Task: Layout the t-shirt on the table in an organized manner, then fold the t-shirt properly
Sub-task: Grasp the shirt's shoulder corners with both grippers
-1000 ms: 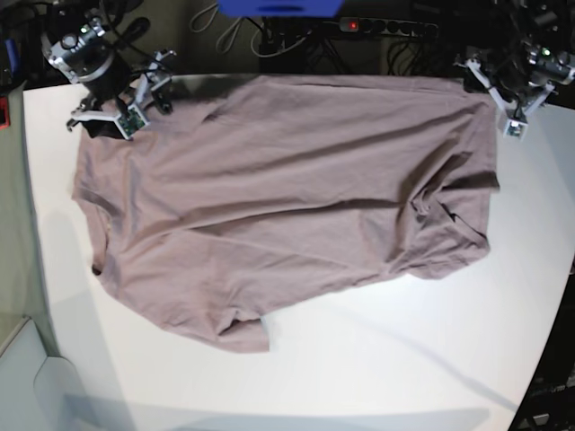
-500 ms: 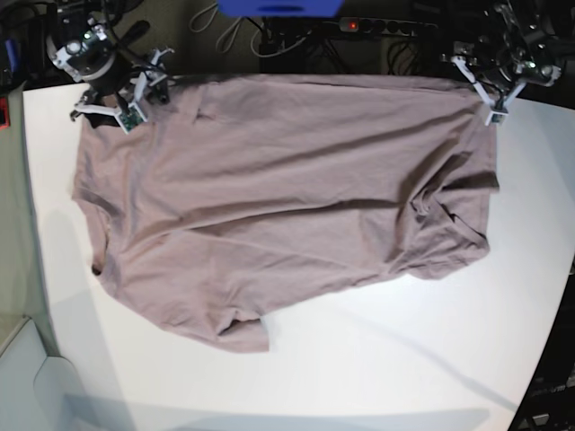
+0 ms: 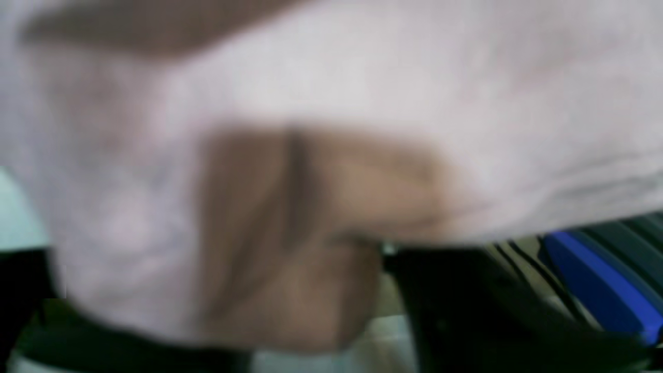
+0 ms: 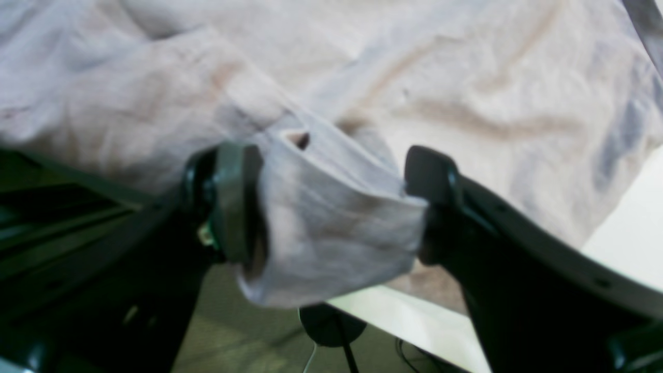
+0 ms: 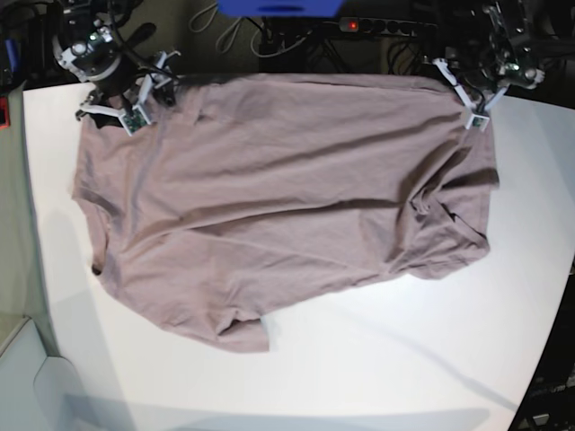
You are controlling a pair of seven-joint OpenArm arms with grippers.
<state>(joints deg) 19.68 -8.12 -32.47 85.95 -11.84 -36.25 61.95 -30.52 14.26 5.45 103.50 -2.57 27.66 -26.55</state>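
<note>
Both arms have shifted inward along the far table edge since the earlier frames: left gripper [image 5: 467, 99] now sits further in over the shirt's far corner, right gripper [image 5: 135, 97] slightly nearer the far edge too. Cloth itself barely changed.

Dusty mauve-pink, wrinkly short-sleeved cotton t-shirt [image 5: 278, 197] lies spread across most of the big matte white tabletop [image 5: 386, 359], mostly flat, w/ diagonal creases. One sleeve bunched near the base view's right side, another at the near edge of the shirt. Near edge of table bare.

Right wrist view: right gripper [image 4: 331, 207] w/ dark fingers [image 4: 233, 202] set apart, a fold of shirt [image 4: 336, 228] sitting between them; left pad touches cloth, right pad at the fold's edge. Jaws parted, not clamped down.

Left wrist view: heavily blurred, pink cloth [image 3: 331, 129] fills nearly the whole frame, v. close to lens. Fingers not resolvable; can't tell jaw state for left gripper. Blue object [image 3: 595, 280] and dark cables at lower right.

Blue item [image 5: 278, 7] and power strip [image 5: 386, 27] beyond far edge.
</note>
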